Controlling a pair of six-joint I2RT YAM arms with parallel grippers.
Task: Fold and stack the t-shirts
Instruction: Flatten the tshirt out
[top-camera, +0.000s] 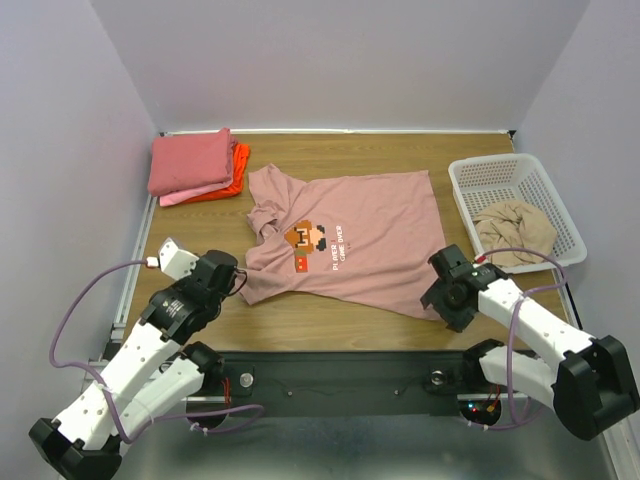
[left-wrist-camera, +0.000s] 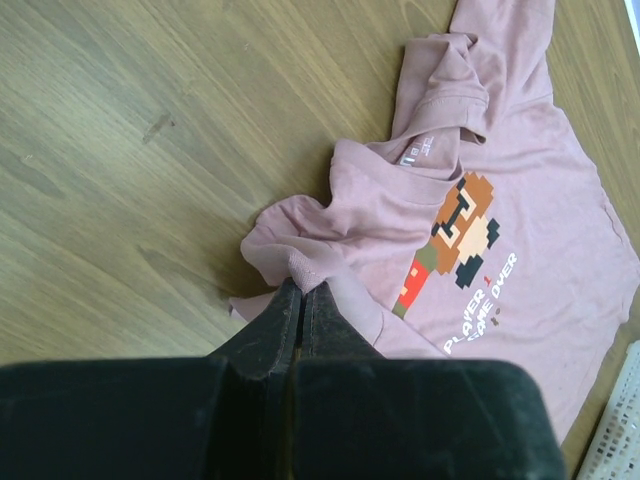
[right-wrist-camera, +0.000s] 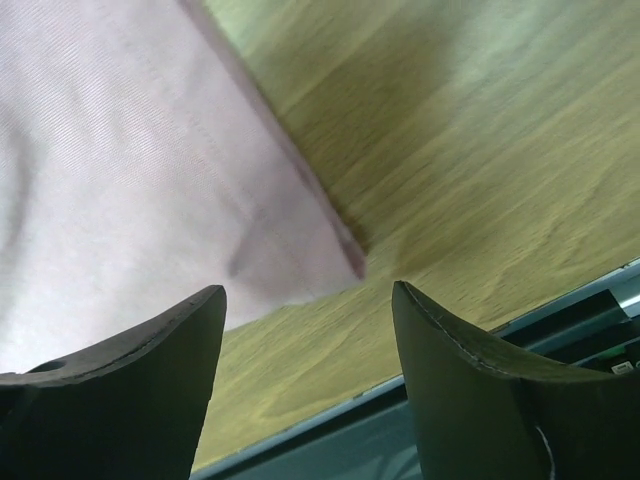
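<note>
A dusty-pink t-shirt (top-camera: 350, 235) with a pixel-art character and white text lies spread on the wooden table, its neck to the left. My left gripper (top-camera: 237, 283) is shut on a bunched fold of the shirt's near-left sleeve (left-wrist-camera: 300, 268). My right gripper (top-camera: 437, 300) is open and empty, hovering just off the shirt's near-right hem corner (right-wrist-camera: 345, 262). A stack of folded tees (top-camera: 195, 165), coral-pink on pale-pink on orange-red, sits at the far left. A beige tee (top-camera: 515, 230) lies crumpled in the basket.
A white plastic lattice basket (top-camera: 478, 172) stands at the right side of the table. The table's near edge and a dark metal rail (right-wrist-camera: 560, 315) lie just below my right gripper. Pale grey walls enclose the table.
</note>
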